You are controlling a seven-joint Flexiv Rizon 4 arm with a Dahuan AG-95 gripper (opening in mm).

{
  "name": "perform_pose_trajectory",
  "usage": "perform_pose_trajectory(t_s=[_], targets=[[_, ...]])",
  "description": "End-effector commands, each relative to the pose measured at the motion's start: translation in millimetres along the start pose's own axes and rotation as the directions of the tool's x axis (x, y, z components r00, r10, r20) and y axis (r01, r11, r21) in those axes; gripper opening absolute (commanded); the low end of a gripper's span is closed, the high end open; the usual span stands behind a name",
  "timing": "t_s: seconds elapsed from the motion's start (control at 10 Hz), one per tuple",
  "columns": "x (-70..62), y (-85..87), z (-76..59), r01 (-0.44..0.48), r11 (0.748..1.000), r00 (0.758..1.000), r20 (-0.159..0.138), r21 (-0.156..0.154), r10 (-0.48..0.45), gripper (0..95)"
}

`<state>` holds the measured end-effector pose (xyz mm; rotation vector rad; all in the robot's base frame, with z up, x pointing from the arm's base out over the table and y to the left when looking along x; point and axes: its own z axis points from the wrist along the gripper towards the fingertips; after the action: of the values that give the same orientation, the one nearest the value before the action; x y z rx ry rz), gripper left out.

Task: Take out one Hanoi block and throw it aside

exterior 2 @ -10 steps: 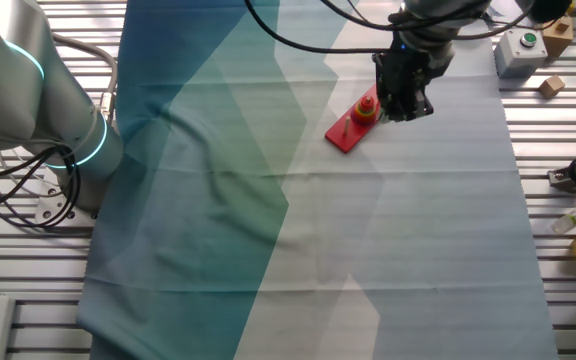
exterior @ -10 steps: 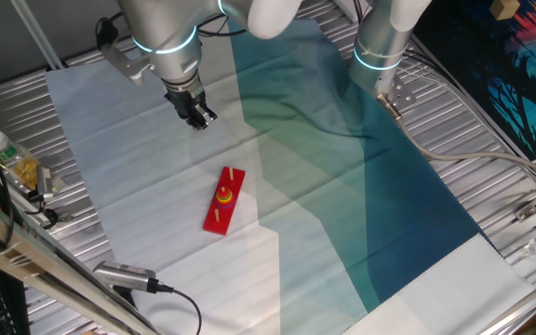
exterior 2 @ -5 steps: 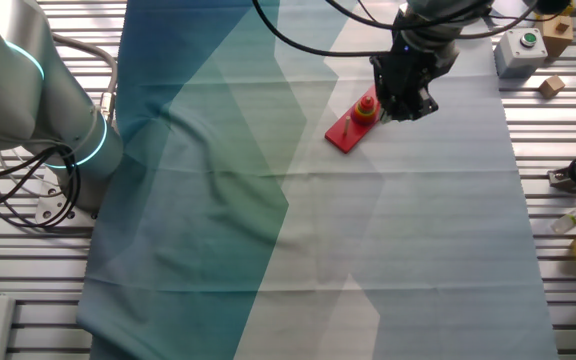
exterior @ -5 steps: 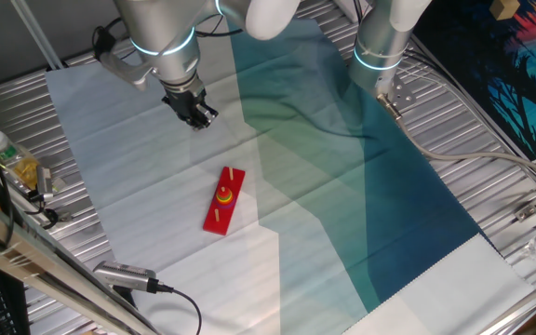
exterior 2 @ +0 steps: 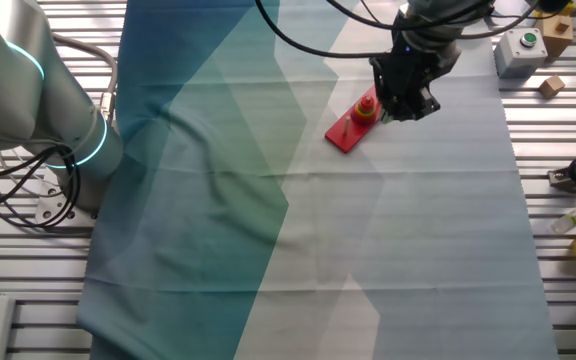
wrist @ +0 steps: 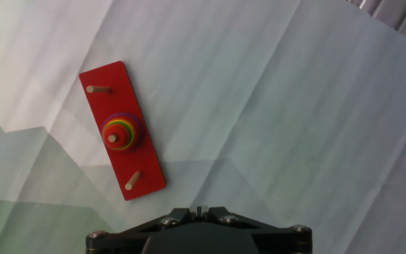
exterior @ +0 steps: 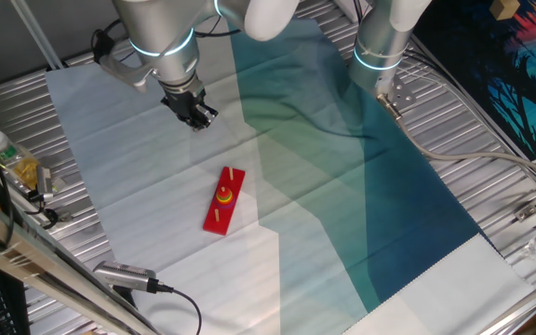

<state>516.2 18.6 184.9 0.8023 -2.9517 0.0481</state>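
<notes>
Red top disc (wrist: 113, 137) sits on the board's (wrist: 122, 130) middle peg; gripper (exterior: 198, 117) above, apparently closed, empty.

Tool (exterior: 198, 115) aloft, fingers pointing downward

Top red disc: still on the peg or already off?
On. In the hand view the red disc tops the coloured stack on the middle peg of the red board; the end effector hangs well away from it.
</notes>
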Motion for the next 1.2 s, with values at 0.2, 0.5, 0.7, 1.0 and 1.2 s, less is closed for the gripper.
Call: perform_pose_trajectory(t_s=[0.2, 0.5, 0.7, 1.0, 1.2], targets=[[-0.8, 1.1, 0.2, 0.007, 1.000, 1.000, -0.003, -0.002, -0.007, 0.0], [-11.5, 15.9, -4.4, -0.019, 1.000, 1.000, -0.012, -0.001, 0.019, 0.0], [-19.8, 29.7, -2.3, -0.045, 0.999, 0.999, -0.010, 0.001, 0.045, 0.0], [-31.6, 54.4, 1.4, -0.094, 0.996, 0.996, -0.007, 0.002, 0.094, 0.0], [-40.1, 68.2, 3.6, -0.113, 0.994, 0.994, 0.002, -0.009, 0.113, 0.0]])
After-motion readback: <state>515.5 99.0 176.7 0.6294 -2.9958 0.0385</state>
